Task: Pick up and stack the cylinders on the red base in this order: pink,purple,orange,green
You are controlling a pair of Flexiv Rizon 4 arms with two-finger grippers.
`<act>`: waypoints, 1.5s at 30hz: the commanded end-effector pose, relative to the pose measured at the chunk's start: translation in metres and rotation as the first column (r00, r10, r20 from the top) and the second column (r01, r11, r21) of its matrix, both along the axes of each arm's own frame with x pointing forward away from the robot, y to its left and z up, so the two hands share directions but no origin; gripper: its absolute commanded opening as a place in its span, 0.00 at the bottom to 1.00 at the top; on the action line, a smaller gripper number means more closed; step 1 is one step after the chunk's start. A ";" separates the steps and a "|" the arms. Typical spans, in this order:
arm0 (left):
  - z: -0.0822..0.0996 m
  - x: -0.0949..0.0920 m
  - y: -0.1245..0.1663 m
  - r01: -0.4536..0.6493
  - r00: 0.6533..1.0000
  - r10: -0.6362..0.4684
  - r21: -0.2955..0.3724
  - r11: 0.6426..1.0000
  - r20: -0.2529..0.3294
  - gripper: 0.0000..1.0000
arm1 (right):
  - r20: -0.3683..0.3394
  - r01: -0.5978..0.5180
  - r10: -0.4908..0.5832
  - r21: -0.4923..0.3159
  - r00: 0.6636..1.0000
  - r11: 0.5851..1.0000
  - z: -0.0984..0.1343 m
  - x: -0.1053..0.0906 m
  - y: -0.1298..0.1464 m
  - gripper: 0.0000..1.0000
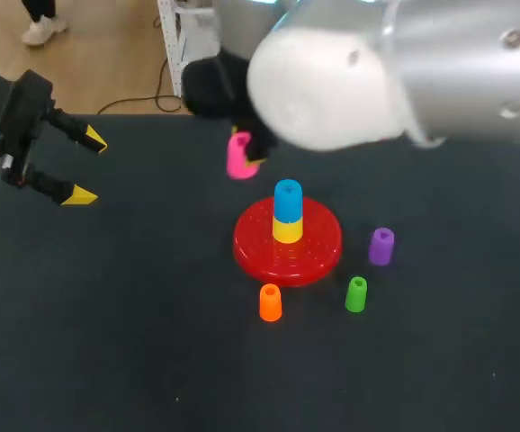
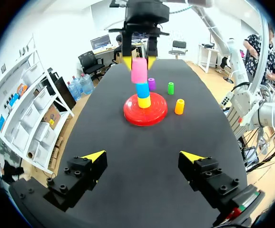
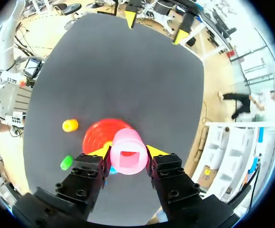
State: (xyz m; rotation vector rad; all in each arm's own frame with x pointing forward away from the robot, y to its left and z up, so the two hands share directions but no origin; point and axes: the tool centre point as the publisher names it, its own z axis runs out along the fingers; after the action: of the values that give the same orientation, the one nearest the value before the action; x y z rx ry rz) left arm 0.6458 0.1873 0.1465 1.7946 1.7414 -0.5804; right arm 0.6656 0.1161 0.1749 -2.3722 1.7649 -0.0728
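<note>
**PINK CYLINDER: GRIP AND POSE**

The pink cylinder [image 2: 138,70] is hollow and appears to be light, rigid, smooth plastic; grip opposite side walls at mid-height. The right end effector [image 3: 128,154], pointing down, is closed on it this way, raised above the red base [image 1: 318,247], probably slightly off its centre. The left end effector [image 2: 142,156] is wide open, empty, well clear of the red base.

pink cylinder [image 1: 238,155]: gripped aloft | purple cylinder [image 1: 381,246], orange cylinder [image 1: 270,302], green cylinder [image 1: 356,294]: upright by red base [image 1: 321,255]

right pincer [image 3: 128,154] clamps pink cylinder [image 3: 128,153]; red base [image 3: 99,135] beneath; orange cylinder [image 3: 70,125] beside
</note>
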 end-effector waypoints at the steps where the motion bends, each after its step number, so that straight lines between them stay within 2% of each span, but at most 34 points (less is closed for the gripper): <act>1: -0.001 0.000 0.000 -0.001 1.000 0.001 0.000 1.000 0.002 1.00 | 0.003 0.034 -0.034 0.012 0.999 0.999 0.006 0.000 -0.021 0.00; 11: -0.001 0.000 0.000 -0.001 1.000 0.001 0.000 1.000 0.002 1.00 | -0.047 0.119 -0.119 0.006 0.992 0.993 -0.014 0.009 -0.041 0.00; 26: -0.001 0.000 0.000 -0.001 1.000 0.001 0.000 1.000 0.002 1.00 | -0.085 0.157 -0.159 -0.025 0.984 0.987 -0.041 0.010 -0.051 0.00; 45: -0.001 0.000 0.000 -0.001 1.000 0.001 0.000 1.000 0.002 1.00 | -0.102 0.152 -0.154 -0.033 0.983 0.988 -0.045 0.001 -0.056 0.00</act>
State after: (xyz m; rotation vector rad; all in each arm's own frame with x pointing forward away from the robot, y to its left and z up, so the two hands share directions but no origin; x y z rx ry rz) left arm 0.6458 0.1873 0.1465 1.7946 1.7415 -0.5804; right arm 0.6702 0.0621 0.1285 -2.2965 2.0083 0.0096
